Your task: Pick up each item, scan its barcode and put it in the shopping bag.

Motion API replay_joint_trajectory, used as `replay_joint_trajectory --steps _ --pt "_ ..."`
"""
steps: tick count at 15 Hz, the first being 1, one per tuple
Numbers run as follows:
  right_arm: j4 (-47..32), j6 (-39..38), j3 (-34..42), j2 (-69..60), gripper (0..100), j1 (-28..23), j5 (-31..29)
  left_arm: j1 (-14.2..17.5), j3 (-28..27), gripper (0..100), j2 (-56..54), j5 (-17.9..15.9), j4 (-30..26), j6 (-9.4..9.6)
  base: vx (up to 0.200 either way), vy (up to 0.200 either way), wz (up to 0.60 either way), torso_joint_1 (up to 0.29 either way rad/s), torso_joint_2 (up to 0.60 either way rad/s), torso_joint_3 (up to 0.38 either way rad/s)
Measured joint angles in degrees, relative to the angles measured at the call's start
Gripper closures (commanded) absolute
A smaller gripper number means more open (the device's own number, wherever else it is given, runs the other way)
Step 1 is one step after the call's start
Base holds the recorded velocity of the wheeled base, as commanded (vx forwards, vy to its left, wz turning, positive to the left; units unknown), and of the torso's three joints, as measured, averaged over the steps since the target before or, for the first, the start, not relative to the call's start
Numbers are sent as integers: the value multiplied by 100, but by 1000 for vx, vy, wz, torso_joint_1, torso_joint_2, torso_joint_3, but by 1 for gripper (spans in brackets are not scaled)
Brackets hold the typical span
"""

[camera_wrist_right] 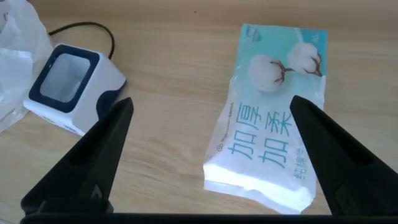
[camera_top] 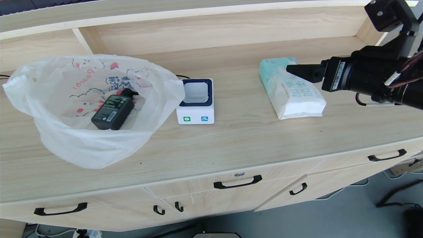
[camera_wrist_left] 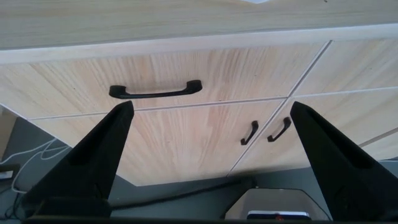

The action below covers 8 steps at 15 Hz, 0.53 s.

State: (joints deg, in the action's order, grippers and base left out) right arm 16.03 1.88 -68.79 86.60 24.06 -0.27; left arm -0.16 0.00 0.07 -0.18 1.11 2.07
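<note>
— Tissue pack [camera_top: 290, 89] lies flat on the counter [camera_top: 248, 138], right of the scanner [camera_top: 195, 100]; right gripper [camera_wrist_right: 212, 102] hovers over it, jaws wide apart. Handling?
— Light, soft, probably slippery film; pinch across its narrow middle. Left gripper [camera_wrist_left: 211, 106], also spread, hangs by the drawers [camera_wrist_left: 217, 68]

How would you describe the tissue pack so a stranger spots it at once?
Start at the long wooden counter. Right of the white scanner box, a soft tissue pack lies flat on the wood, near the right end effector. Unlike the dark bottle inside the plastic bag, it is pale teal and white, lying in the open.
</note>
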Motion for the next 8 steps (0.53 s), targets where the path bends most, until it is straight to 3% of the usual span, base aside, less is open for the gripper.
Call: replay_joint_trajectory --steps 3,8 --pt "-1037 468 -965 607 0 -472 205 -2 0 0 0 0 11 2 0 0 0 0 0 0" --pt "-1224 692 -1577 1252 0 -712 243 0 0 0 0 0 28 39 0 0 0 0 0 0"
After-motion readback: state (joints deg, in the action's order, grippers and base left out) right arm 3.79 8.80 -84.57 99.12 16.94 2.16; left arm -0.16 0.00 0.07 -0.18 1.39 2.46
